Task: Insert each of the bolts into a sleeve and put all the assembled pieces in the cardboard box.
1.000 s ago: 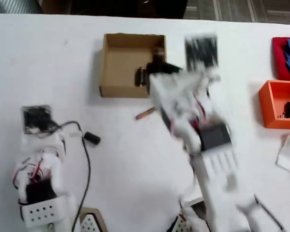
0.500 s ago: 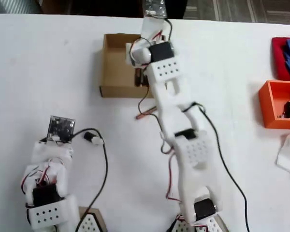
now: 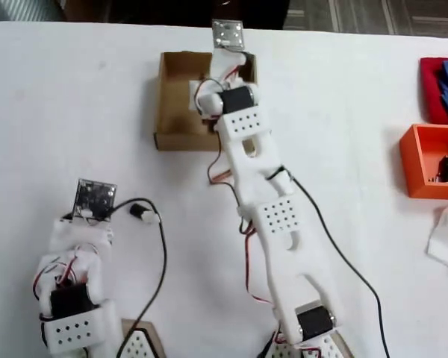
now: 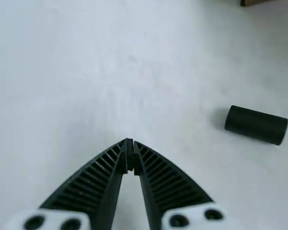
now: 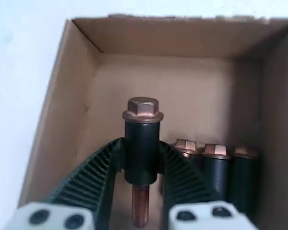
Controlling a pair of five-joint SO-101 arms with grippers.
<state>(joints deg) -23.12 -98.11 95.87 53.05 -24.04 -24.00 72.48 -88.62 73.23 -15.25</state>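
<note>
Nearest, the left gripper [image 4: 129, 153] is pinched together and empty. In the high view a loose black sleeve [image 4: 256, 124] lies on its side at its three o'clock. Farther, at twelve o'clock, the right gripper [image 5: 141, 146] clamps an assembled bolt-and-sleeve [image 5: 142, 129] mid-sleeve over the cardboard box [image 5: 67, 120], axis seemingly level and hex head toward the far side, near three lying pieces [image 5: 216, 163]. It looks rigid, weighty and smooth, so it may slip.

The white worktop [image 3: 75, 97] carries a cardboard box [image 3: 181, 97] at the far middle, an orange bin [image 3: 414, 168] on the right, and a black sleeve [image 4: 256, 124] lying on its side at the near left.
</note>
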